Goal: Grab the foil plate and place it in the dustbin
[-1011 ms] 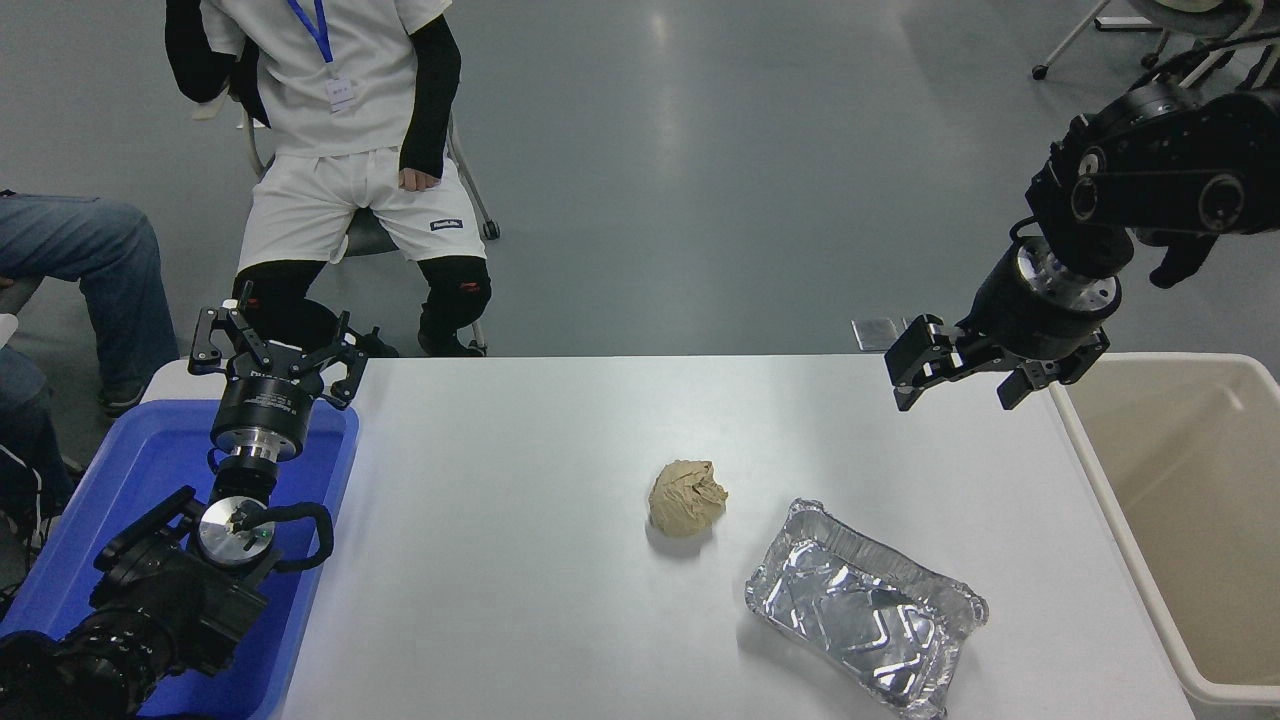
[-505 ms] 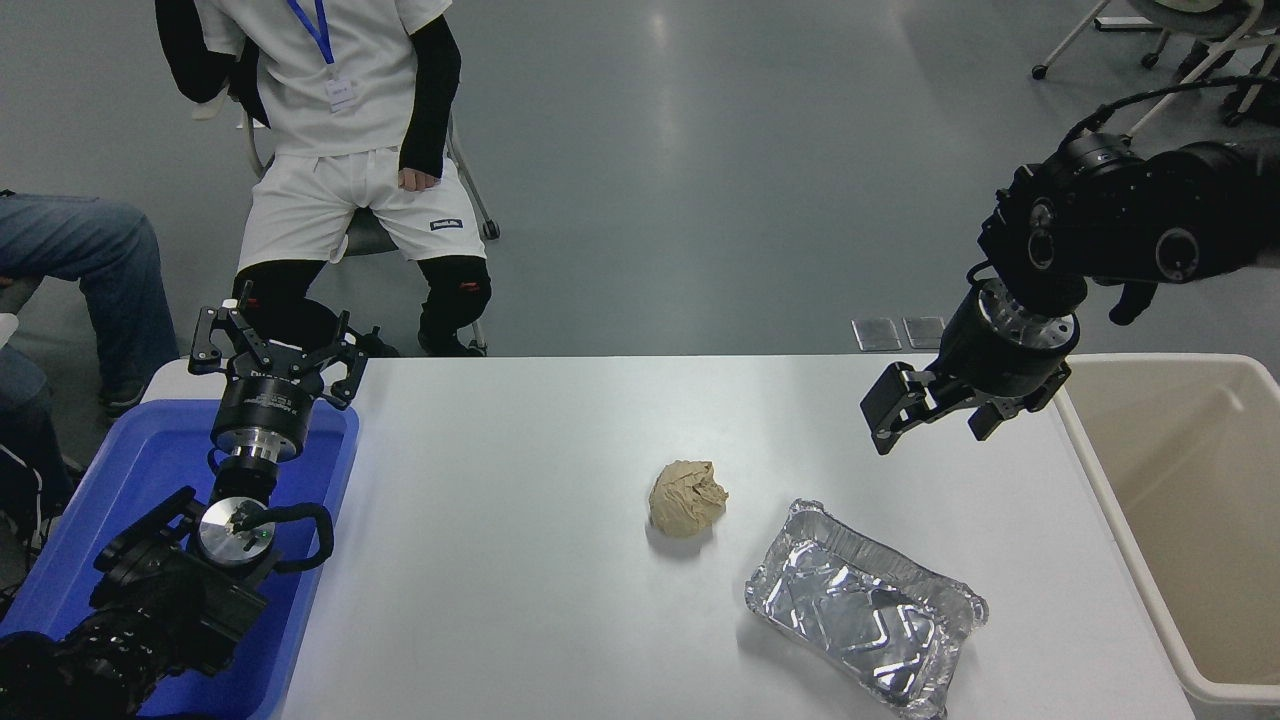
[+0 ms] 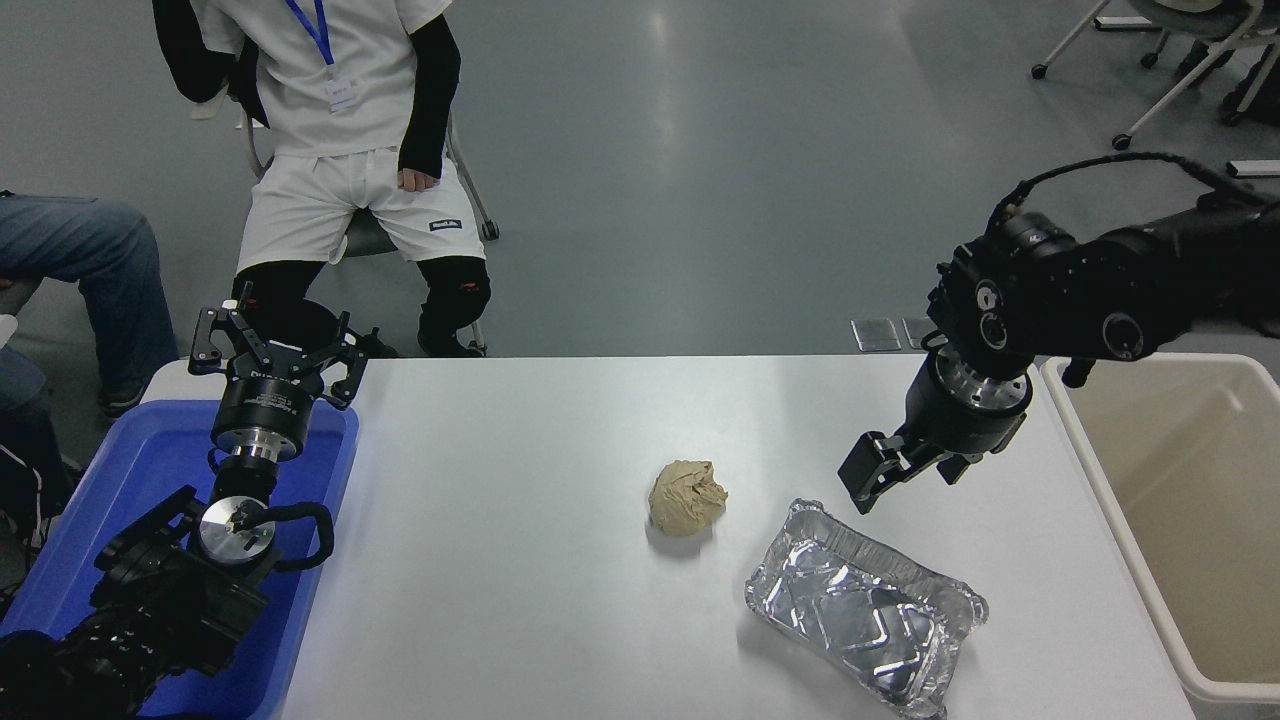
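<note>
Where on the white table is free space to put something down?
The widest bare patch lies between the blue plastic tub and the crumpled tan paper ball. It is crowded near the shiny foil plate, the right gripper and the beige dustbin.

Foil plate (image 3: 865, 608): shiny silver aluminium tray, rectangular with rounded corners, crinkled rim, embossed base. It lies open side up, flat on the white tabletop (image 3: 520, 580) at the near right, its long axis running diagonally from upper left to lower right. Nothing rests in it and nothing touches it. Dustbin (image 3: 1120, 520): large beige plastic bin with a thick pale rounded rim, standing just beside the tabletop's right edge, mouth open upward, interior visibly bare, partly cut off by the frame.
</note>
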Available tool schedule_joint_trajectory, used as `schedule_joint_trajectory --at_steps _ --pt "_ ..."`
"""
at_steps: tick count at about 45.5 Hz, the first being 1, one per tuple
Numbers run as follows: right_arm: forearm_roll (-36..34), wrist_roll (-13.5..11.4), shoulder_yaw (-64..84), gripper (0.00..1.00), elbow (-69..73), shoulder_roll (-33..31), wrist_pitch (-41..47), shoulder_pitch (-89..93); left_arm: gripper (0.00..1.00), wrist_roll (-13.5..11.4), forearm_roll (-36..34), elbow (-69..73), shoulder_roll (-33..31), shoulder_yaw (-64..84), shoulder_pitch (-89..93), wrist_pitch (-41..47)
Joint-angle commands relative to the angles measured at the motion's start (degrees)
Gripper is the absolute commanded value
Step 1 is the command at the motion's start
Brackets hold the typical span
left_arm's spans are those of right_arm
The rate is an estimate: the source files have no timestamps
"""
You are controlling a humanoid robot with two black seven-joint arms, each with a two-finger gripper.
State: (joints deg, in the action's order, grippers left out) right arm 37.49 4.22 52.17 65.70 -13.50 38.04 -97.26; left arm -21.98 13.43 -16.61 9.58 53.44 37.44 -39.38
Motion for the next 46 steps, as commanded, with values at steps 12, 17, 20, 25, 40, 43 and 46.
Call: schedule_joint_trajectory --at_steps 12,17,20,25,40,43,46 --pt "12.25 0.09 -2.96 1.0 -0.66 2.6 -16.59 10.68 0.99 0.01 0.01 0.0 0.0 0.0 0.0 0.0" --pt "14.28 0.09 -2.95 1.0 -1.45 2.78 -18.35 12.79 0.99 0.01 0.01 0.0 0.0 0.0 0.0 0.0" --pt "14.63 0.09 -2.87 1.0 -1.98 2.96 -18.96 13.67 0.99 0.01 0.01 0.0 0.0 0.0 0.0 0.0" --pt "16.47 0.0 -2.34 1.0 -3.91 4.09 -20.98 16.13 0.99 0.01 0.01 0.0 0.0 0.0 0.0 0.0" --pt "20.43 0.09 0.12 1.0 -7.17 4.98 -23.88 19.56 0.99 0.01 0.01 0.0 0.0 0.0 0.0 0.0" --pt "20.52 0.0 0.65 1.0 -7.69 4.8 -24.85 19.92 0.99 0.01 0.01 0.0 0.0 0.0 0.0 0.0" --pt "20.61 0.0 0.82 1.0 -8.57 4.89 -25.47 20.79 0.99 0.01 0.01 0.0 0.0 0.0 0.0 0.0"
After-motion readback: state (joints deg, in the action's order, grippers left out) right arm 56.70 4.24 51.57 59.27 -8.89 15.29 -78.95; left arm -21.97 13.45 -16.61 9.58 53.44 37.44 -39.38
